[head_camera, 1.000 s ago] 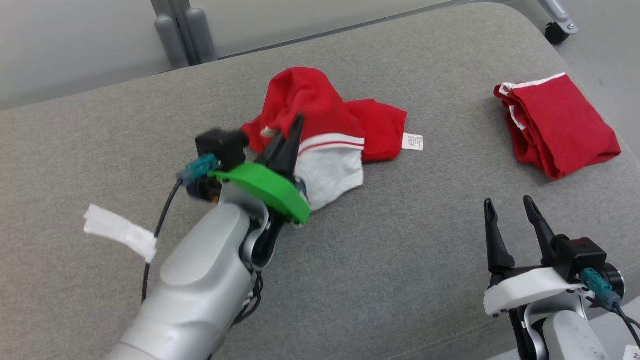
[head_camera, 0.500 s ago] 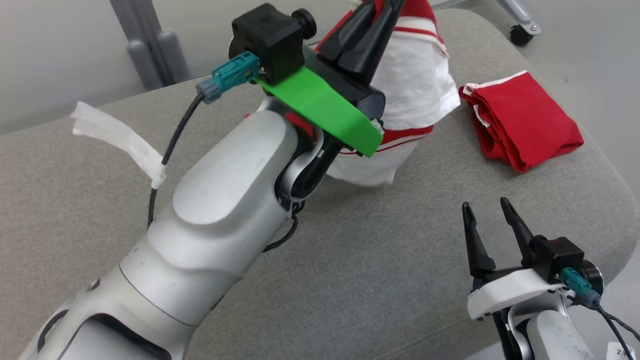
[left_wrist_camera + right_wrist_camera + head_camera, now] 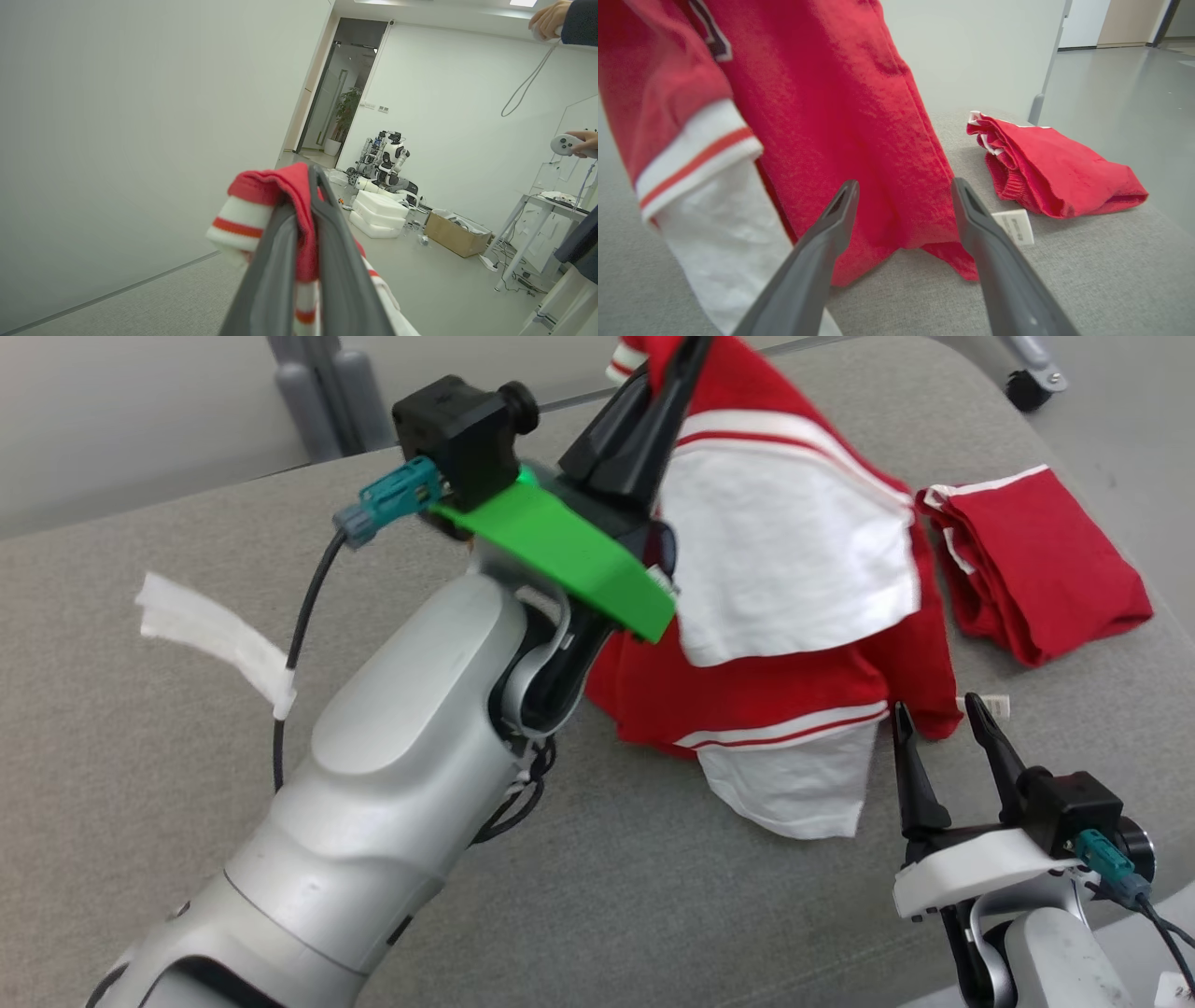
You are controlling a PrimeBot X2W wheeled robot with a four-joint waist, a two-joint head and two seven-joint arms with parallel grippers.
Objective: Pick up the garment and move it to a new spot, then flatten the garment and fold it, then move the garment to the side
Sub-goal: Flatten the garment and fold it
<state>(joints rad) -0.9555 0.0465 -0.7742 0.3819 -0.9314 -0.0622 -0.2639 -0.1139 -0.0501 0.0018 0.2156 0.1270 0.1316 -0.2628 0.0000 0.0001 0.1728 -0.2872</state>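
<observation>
Grey upholstered surface seen from the head, with the garment, a red top with white sleeves and striped trim, hanging from your left gripper, whose fingers are pinched together on a bunch of cloth high above the cushion. Your right gripper sits low at the near right, its fingers spread wide with nothing between them, just beside the hanging hem. A second red garment lies folded at the far right, apart from the lifted one. By this you appear to be in the first step, the lift and carry to a new spot; flattening and folding are not yet begun. The next move likely calls for taking the cloth to bare cushion away from the folded piece and lowering it so that it spreads rather than heaps. The free claw could perhaps take a second edge. The left wrist view adds the pinch itself, with red cloth and a striped cuff squeezed between the fingers. It also shows the room beyond: another robot, a cardboard box, and a person's hand holding a controller. The right wrist view adds the low detail: a red corner of the hem that looks to touch the cushion, a white label just beside it, and a dark printed mark on the red cloth.
</observation>
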